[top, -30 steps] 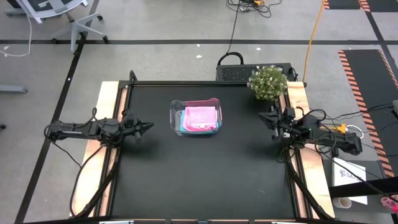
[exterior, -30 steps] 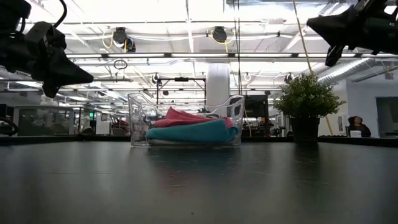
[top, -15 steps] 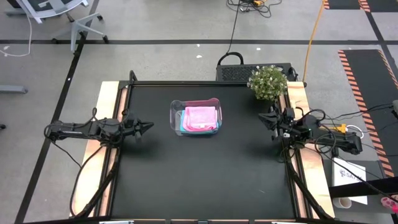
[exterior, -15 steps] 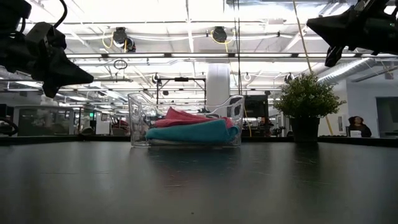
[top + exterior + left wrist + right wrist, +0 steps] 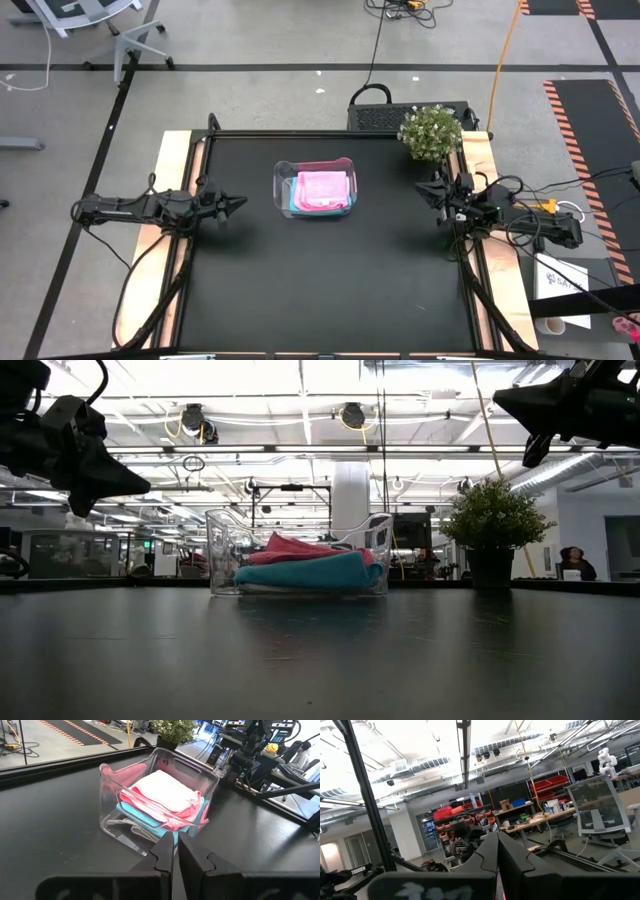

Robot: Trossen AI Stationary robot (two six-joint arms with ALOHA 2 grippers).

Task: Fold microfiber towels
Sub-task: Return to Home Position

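Observation:
Three microfiber towels lie stacked in a clear plastic tub at the middle of the table's far half: a bright pink towel on top, a teal towel under it, a pale grey-white towel lowest. My left gripper is shut at the table's left edge, above the surface, pointing toward the tub. My right gripper is shut at the right edge, raised, tilted upward. Neither touches anything.
A potted plant stands at the table's far right corner, close to my right arm. The black table top stretches wide between the tub and the near edge. A person sits beyond the table in the room behind.

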